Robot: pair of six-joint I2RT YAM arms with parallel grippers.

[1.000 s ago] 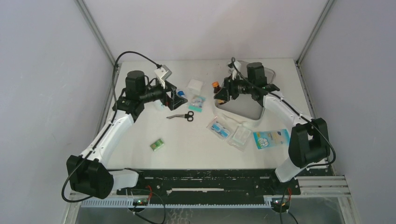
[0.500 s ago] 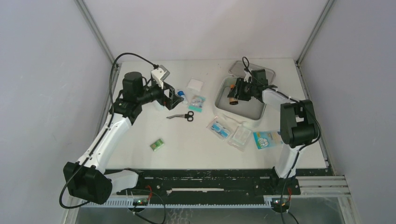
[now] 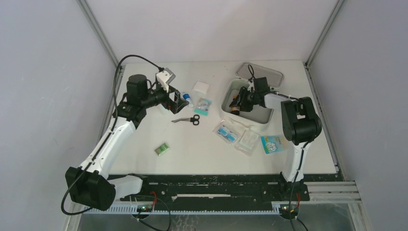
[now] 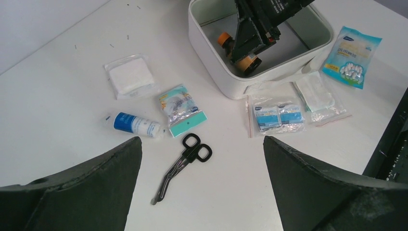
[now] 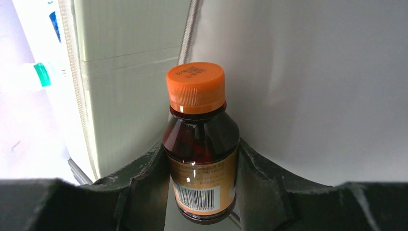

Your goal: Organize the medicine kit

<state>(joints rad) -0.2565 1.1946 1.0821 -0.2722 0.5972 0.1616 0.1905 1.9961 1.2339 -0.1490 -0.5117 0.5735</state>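
The medicine kit [image 3: 225,109] is a white plastic box lying open at the back right, with its lid [image 3: 263,73] flat behind it. My right gripper [image 3: 238,102] is inside the box, shut on a brown bottle [image 5: 202,159] with an orange cap. In the right wrist view the fingers [image 5: 144,178] press both sides of the bottle, close to the kit's pale inner wall [image 5: 130,86]. The left wrist view shows the bottle [image 4: 225,41] lying tilted inside the kit [image 4: 211,62]. My left gripper [image 3: 180,101] is open and empty, hovering above black scissors [image 4: 185,161].
On the table left of the kit lie a blue-and-white tube [image 4: 134,125], a gauze packet [image 4: 130,77], a teal packet [image 4: 180,108] and a small green packet [image 3: 162,149]. In front of the kit lie a blue-pad packet [image 4: 279,115], a clear packet [image 4: 315,94] and a cotton-swab bag [image 4: 351,55].
My right gripper has carried the bottle from above the kit's left rim into the box and lowered it, the arm folding back. My left arm has barely moved.
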